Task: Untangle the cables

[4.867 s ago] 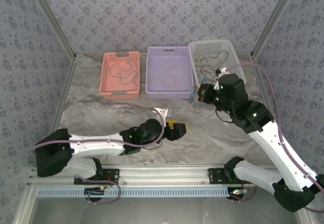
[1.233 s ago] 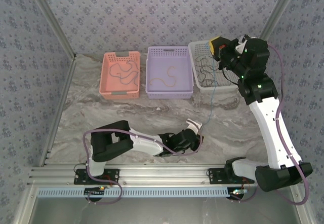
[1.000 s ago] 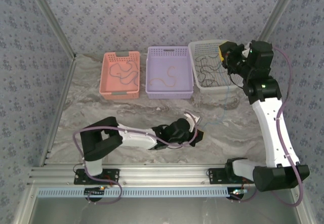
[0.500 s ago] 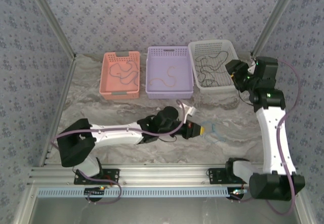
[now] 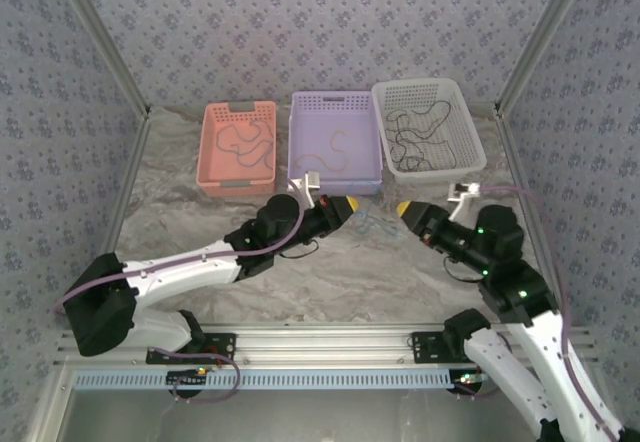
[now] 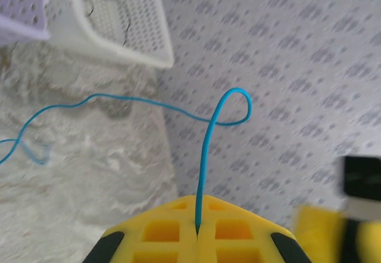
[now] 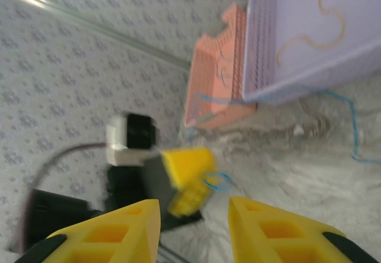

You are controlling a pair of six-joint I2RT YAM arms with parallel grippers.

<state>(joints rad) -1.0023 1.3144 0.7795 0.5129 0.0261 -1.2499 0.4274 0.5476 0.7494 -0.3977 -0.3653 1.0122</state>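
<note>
Swung up to the near right corner of the purple basket (image 5: 334, 180), the left pincer (image 5: 347, 205) stays clamped on the blue cable (image 6: 202, 168) trailing just beside that corner, while the right pincer (image 5: 405, 209) gapes empty nearby: the cable looks freed, so dropping it into a basket likely comes next.

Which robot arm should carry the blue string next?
Probably the right. The left gripper is shut on the blue cable, close to the purple basket. The right gripper stands open with nothing between its fingers.
</note>
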